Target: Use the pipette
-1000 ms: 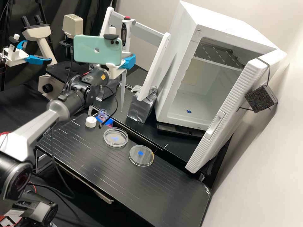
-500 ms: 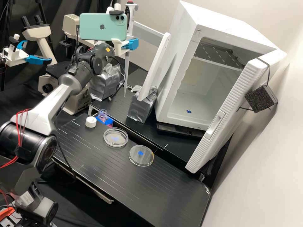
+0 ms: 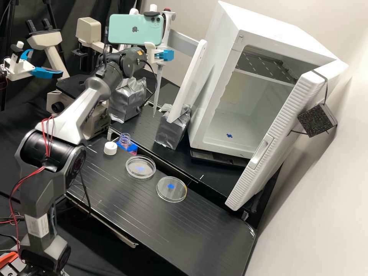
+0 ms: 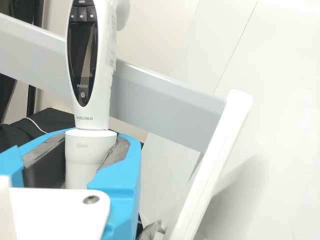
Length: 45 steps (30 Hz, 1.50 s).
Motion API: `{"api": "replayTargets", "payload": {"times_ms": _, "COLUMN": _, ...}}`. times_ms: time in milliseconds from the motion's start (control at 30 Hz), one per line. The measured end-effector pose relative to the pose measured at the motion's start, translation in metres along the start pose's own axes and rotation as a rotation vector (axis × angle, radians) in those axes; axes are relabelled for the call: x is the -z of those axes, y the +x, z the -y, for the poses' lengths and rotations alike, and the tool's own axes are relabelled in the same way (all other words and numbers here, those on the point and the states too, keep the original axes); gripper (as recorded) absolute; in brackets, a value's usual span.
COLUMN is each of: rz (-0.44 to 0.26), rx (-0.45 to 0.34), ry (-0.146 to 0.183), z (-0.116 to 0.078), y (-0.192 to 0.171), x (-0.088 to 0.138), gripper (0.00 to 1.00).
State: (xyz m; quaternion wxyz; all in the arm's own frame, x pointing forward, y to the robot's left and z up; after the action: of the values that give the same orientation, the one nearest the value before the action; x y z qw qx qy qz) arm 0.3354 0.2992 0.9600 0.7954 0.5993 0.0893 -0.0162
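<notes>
Left of centre, a white cap (image 3: 110, 148) lies beside an uncapped bottle (image 3: 124, 140), then a shallow dish (image 3: 140, 168); upper middle, my blue fingers (image 3: 166, 55) are closed around the pipette (image 3: 168, 27), nearly upright, its tip pointing down; lower middle, a second dish (image 3: 171, 189). I judge this the step of setting the pipette on its stand, whether loaded I cannot tell; next probably calls for opening my fingers to release it there
</notes>
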Motion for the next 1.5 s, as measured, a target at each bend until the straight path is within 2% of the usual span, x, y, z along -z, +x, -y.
{"api": "replayTargets", "payload": {"times_ms": 67, "rz": -0.002, "rx": 0.008, "ry": 0.005, "z": 0.001, "y": 0.000, "x": -0.001, "gripper": 0.00}}
{"api": "replayTargets", "payload": {"times_ms": 100, "rz": -0.006, "rx": 0.018, "ry": 0.020, "z": 0.001, "y": 0.000, "x": 0.000, "gripper": 0.00}}
{"api": "replayTargets", "payload": {"times_ms": 267, "rz": 0.002, "rx": 0.048, "ry": 0.028, "z": 0.010, "y": 0.003, "x": -0.004, "gripper": 0.00}}
{"api": "replayTargets", "payload": {"times_ms": 400, "rz": 0.006, "rx": 0.069, "ry": 0.025, "z": 0.017, "y": 0.005, "x": -0.004, "gripper": 0.00}}
{"api": "replayTargets", "payload": {"times_ms": 800, "rz": 0.003, "rx": 0.071, "ry": 0.025, "z": 0.021, "y": 0.008, "x": -0.006, "gripper": 0.00}}
{"api": "replayTargets", "payload": {"times_ms": 833, "rz": 0.002, "rx": 0.071, "ry": 0.026, "z": 0.022, "y": 0.009, "x": -0.006, "gripper": 1.00}}
{"api": "replayTargets", "payload": {"times_ms": 967, "rz": -0.003, "rx": 0.070, "ry": 0.030, "z": 0.024, "y": 0.012, "x": -0.007, "gripper": 1.00}}
{"api": "replayTargets", "payload": {"times_ms": 1133, "rz": -0.007, "rx": 0.063, "ry": 0.008, "z": 0.027, "y": 0.015, "x": -0.008, "gripper": 1.00}}
{"api": "replayTargets", "payload": {"times_ms": 1333, "rz": -0.031, "rx": 0.053, "ry": -0.001, "z": 0.029, "y": 0.015, "x": -0.005, "gripper": 1.00}}
{"api": "replayTargets", "payload": {"times_ms": 1500, "rz": -0.048, "rx": 0.034, "ry": 0.011, "z": 0.031, "y": 0.016, "x": -0.004, "gripper": 1.00}}
